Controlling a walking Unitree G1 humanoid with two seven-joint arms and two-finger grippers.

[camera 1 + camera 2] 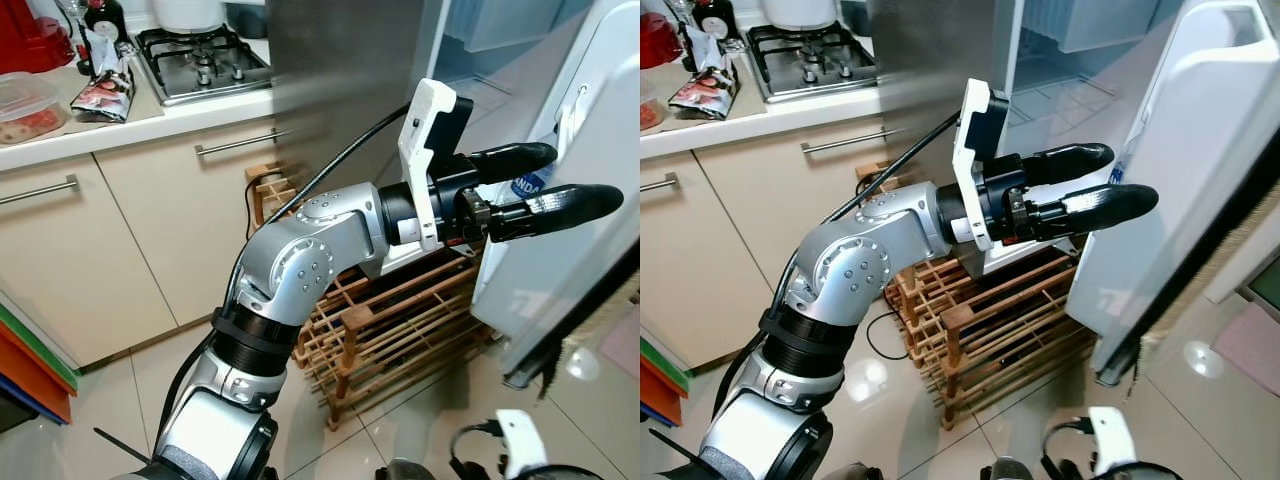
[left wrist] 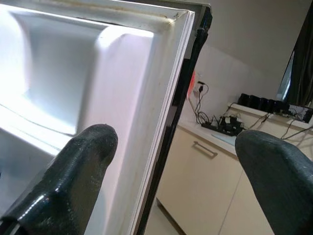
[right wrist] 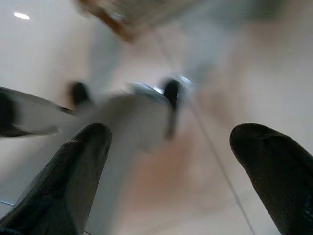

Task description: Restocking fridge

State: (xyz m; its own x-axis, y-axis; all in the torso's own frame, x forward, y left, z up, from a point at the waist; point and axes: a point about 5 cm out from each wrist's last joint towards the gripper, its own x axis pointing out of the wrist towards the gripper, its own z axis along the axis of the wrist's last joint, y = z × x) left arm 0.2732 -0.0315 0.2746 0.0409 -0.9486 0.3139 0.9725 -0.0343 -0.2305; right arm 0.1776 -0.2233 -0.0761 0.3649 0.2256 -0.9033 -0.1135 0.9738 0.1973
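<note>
The fridge stands open, its white inner door [image 1: 600,90] swung out to my right and pale shelves [image 1: 1070,60] visible inside. My left gripper [image 1: 582,175] is raised at chest height, open, with its fingertips close to the door's inner face and nothing held between them. In the left wrist view the left gripper [image 2: 178,139] straddles the door's edge and seal [image 2: 168,98]. A blue-labelled item [image 1: 530,183] sits in the door behind the fingers. My right gripper [image 3: 171,134] hangs low over the tiled floor, open and empty; that view is blurred.
A wooden wine rack [image 1: 390,330] stands on the floor under my left arm, against the fridge's steel side [image 1: 340,70]. To the left, a counter holds a gas hob [image 1: 200,60], a snack bag [image 1: 105,85] and a plastic container [image 1: 25,105] above beige cabinets [image 1: 120,230].
</note>
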